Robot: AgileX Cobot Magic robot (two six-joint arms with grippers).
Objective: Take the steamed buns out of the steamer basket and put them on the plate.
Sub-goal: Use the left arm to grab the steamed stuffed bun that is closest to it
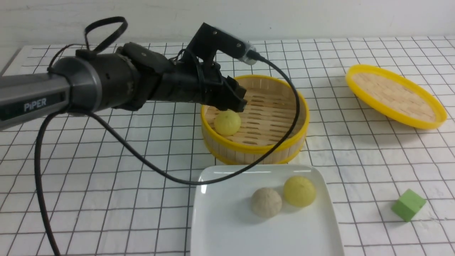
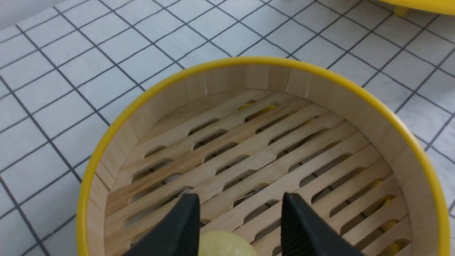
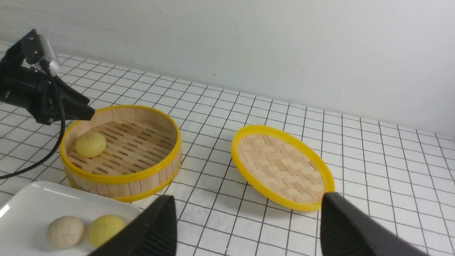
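With the left claw (image 1: 237, 101) partly open, gripping nothing, hanging just over the yellow bun (image 1: 227, 122) in the basket (image 1: 256, 148), seemingly lining up to straddle it. Resting on the plate (image 1: 227, 227): a beige bun (image 1: 266, 202) beside a second yellow bun (image 1: 299, 191). Holding the right claw (image 3: 249, 204) open, empty, well back.

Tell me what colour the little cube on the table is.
The cube is green, best seen in the front view.

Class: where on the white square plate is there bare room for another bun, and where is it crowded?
Free: the left half of the white square plate, between its rim and the beige round bun, plus the near strip. Crowded: far right, around the pale yellow round bun.
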